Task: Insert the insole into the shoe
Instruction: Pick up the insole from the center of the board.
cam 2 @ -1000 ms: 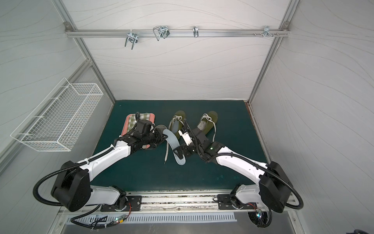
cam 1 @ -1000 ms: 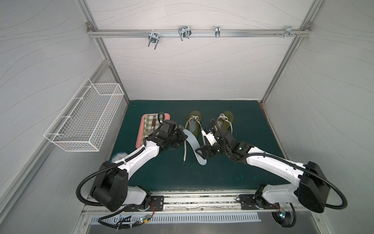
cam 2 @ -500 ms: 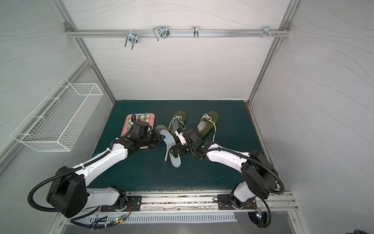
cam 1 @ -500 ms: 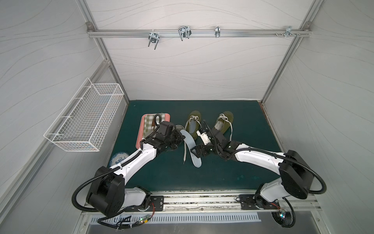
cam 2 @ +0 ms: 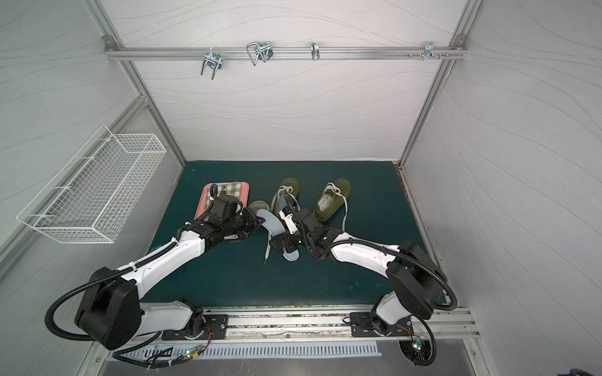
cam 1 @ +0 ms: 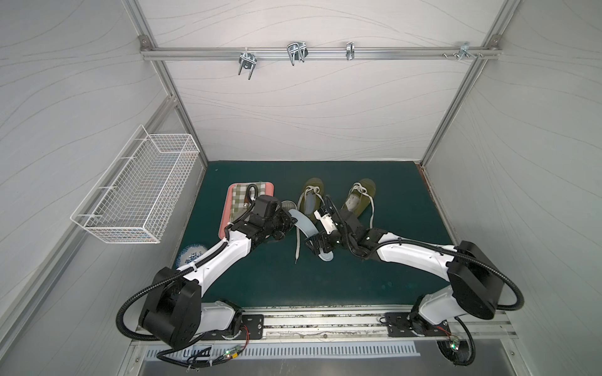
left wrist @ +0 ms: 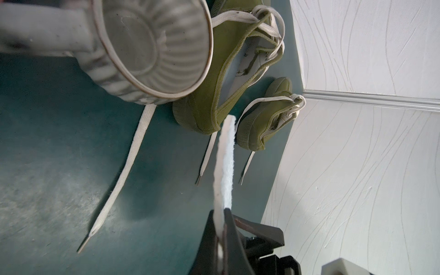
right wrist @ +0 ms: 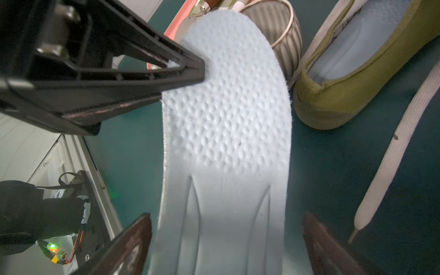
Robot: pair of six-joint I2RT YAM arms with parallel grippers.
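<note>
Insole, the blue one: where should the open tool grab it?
Probably the ridged rear half of the insole, squeezed by its two side edges, coming in from the rear end. That part is narrower, and the open right tool straddles it. The left tool pinches the dimpled front edge, so the rear is free.

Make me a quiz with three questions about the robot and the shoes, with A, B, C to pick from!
1. Where is the ribbed cup? A: between the tray and a shoe. B: inside a shoe. C: on the tray.
2. How many green shoes stand on the mat? A: one. B: two. C: four.
3. What is the left pincer doing? A: standing wide open. B: shut on the blue insole. C: shut on the cup.
Answers: 1 A, the cup stands between them in both top views. 2 B, a pair stands side by side. 3 B, the left wrist view shows it pinching the insole's edge.
</note>
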